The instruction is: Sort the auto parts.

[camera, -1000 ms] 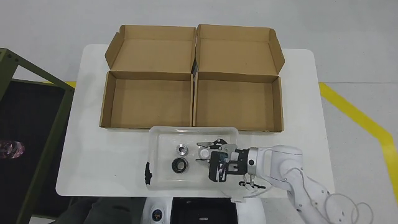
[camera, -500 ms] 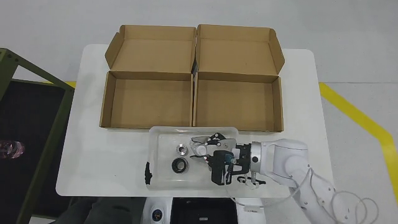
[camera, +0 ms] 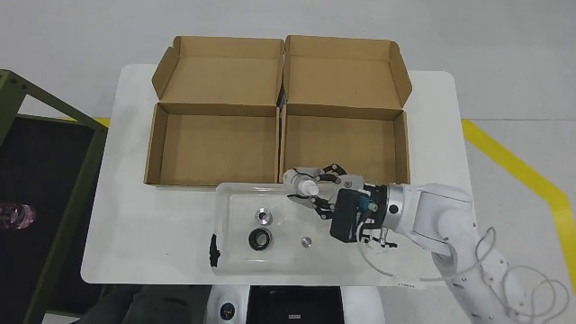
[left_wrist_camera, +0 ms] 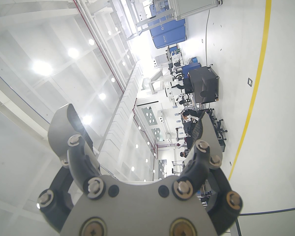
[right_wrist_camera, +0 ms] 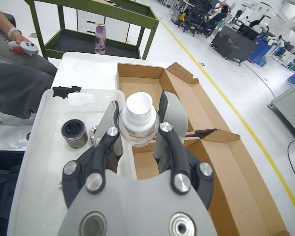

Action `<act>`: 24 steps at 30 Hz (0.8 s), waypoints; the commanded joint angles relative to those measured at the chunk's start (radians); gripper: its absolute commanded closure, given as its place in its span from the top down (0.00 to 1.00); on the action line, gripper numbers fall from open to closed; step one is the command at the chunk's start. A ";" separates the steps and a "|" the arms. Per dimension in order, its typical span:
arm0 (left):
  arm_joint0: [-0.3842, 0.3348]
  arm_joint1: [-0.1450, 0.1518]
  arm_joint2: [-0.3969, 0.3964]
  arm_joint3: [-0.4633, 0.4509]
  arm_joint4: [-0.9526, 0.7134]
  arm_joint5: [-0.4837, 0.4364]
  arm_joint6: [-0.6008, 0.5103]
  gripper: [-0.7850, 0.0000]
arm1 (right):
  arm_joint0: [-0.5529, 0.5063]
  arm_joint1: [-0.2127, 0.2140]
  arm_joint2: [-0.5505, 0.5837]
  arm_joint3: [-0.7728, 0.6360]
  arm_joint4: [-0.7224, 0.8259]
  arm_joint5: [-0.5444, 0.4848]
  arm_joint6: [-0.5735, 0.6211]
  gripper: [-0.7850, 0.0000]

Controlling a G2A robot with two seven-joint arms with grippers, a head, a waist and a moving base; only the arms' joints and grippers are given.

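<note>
Step in hand: carry. The right pincer [camera: 315,180] is clamped on a white plastic part [right_wrist_camera: 139,117] with a clear flange. The part hangs above the far rim of the clear tray [camera: 221,225], right at the near wall of the right cardboard box [camera: 342,148]. Judged not over the box floor yet.

Next move calls for a short push past that wall, a lowering, then a release inside. Which box suits this part can't be told — both are bare.

Containers:
- Right box: nothing in it, lid open.
- Left cardboard box [camera: 211,148]: same.
- Tray: black bearing [camera: 261,238], silver round part [camera: 262,215] just beside it, small silver piece [camera: 306,241] a little apart.

Left pincer [left_wrist_camera: 134,119] is spread wide, nothing between its fingers — aimed out across the room, off the white surface [camera: 126,189].
</note>
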 commanded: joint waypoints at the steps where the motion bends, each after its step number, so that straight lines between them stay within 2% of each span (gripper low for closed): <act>1: 0.000 0.000 0.000 0.000 0.000 0.000 0.000 1.00 | 0.009 0.001 0.011 0.005 0.012 0.004 0.003 0.00; 17: 0.000 0.000 0.000 0.000 0.000 0.000 0.000 1.00 | 0.122 -0.012 -0.024 0.199 0.176 0.064 0.043 0.00; 24: 0.000 0.000 0.000 0.000 0.000 0.000 0.000 1.00 | 0.205 -0.024 -0.065 0.293 0.221 0.106 0.103 0.00</act>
